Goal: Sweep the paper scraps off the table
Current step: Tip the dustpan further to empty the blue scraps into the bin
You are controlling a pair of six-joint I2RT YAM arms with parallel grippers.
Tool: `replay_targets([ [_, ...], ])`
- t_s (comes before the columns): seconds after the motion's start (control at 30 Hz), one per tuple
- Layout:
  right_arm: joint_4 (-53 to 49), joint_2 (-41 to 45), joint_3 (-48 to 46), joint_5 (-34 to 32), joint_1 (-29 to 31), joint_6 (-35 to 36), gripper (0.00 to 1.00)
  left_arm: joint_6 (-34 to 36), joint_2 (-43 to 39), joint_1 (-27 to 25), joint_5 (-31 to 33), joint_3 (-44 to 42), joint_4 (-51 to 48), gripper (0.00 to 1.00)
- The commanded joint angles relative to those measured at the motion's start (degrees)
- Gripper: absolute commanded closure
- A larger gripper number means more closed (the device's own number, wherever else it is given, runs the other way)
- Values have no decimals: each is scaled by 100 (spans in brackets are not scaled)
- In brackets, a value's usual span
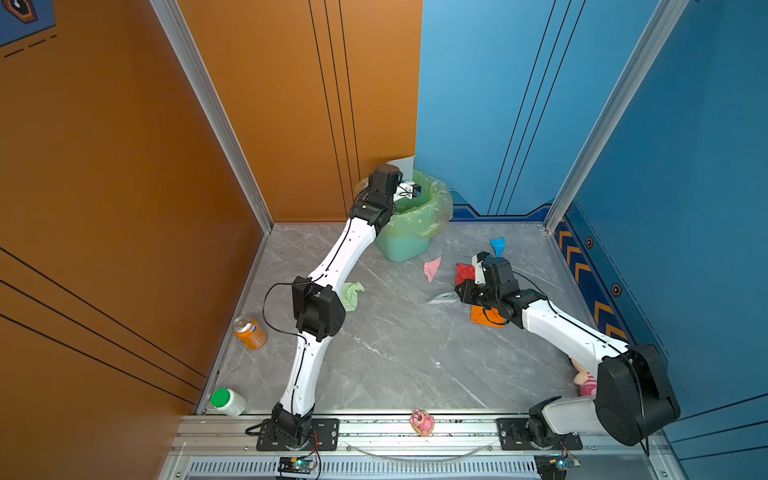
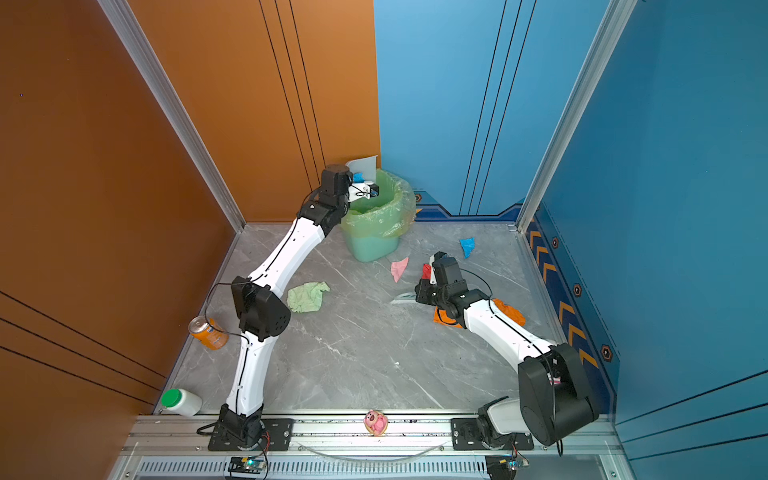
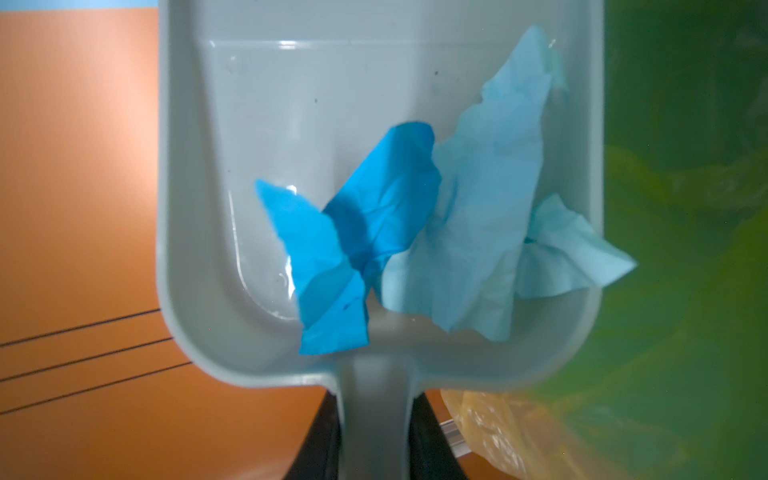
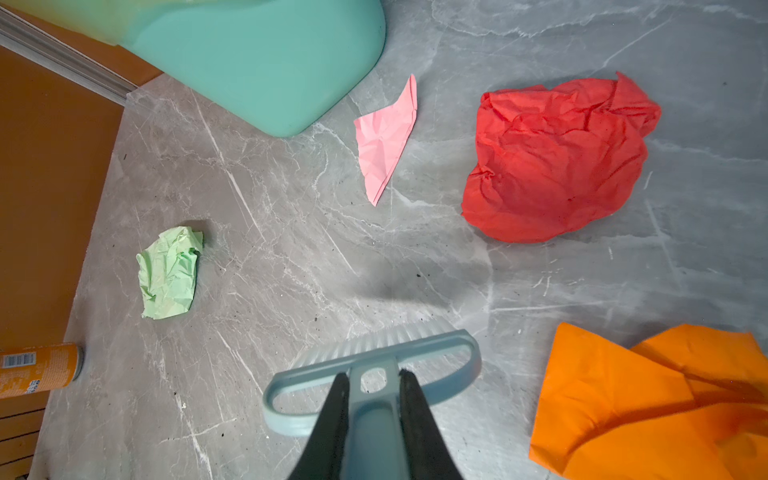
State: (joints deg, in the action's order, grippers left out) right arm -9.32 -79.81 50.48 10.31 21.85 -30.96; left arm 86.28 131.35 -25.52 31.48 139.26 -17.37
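Left gripper [image 3: 376,399] clamps dustpan [image 3: 291,124] carrying blue paper scraps [image 3: 365,232]; right gripper [image 4: 372,374] clamps brush [image 4: 365,360] handle; in a top view, red scrap [image 1: 464,272] at brush's 1 o'clock.

Both top views high at front, sharing whole table [image 1: 395,353], wrist views close-up

Orange wall [image 1: 104,187], blue wall [image 1: 478,83], aluminium corner posts [image 1: 210,104].

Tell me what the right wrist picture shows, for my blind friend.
The right end effector grips a pale blue brush over a grey table. On it are a green bin, a green scrap, a pink scrap, a red scrap and an orange scrap.
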Motion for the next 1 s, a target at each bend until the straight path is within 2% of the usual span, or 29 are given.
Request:
replay_targets([
  [0.0,150,45,-3,-33,56,-76,100,471,-219,-32,-167,-32,444,100],
  [0.13,159,10,-6,-34,100,-86,100,543,-268,-32,-326,-43,481,100],
  [0.43,133,10,36,-37,153,-103,100,1388,-373,64,-432,-359,1020,100],
  [0.63,112,10,32,-63,190,-98,100,1604,-441,115,-406,-543,1151,100],
  [0.83,106,15,63,-78,215,-86,100,1609,-504,169,-405,-532,1269,100],
  [0.97,80,42,74,-119,224,-69,100,1341,-566,210,-448,-475,1204,100],
])
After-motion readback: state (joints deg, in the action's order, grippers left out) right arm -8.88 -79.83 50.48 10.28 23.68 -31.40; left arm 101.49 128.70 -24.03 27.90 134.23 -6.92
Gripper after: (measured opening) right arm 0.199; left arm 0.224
